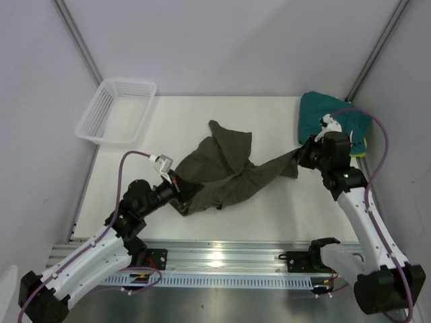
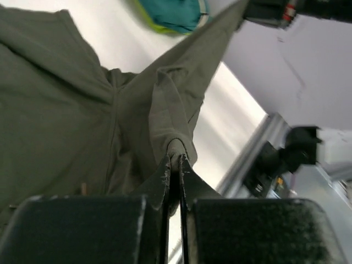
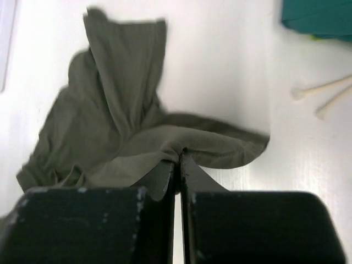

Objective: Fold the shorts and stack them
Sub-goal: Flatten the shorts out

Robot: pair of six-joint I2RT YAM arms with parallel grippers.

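The olive-green shorts [image 1: 225, 168] hang stretched between both arms over the middle of the white table. My left gripper [image 1: 180, 187] is shut on their lower-left edge; in the left wrist view the cloth [image 2: 82, 110] bunches at the left gripper's [image 2: 176, 159] tips. My right gripper [image 1: 304, 156] is shut on the right end of the shorts, and in the right wrist view the fabric [image 3: 126, 137] pinches into the right gripper's [image 3: 179, 155] tips. A folded teal pair [image 1: 330, 121] lies at the back right, just behind the right gripper, its white drawstring [image 3: 322, 91] trailing on the table.
A white mesh basket [image 1: 116, 111] stands at the back left corner. White walls enclose the table on three sides. A metal rail [image 1: 222, 259] runs along the near edge between the arm bases.
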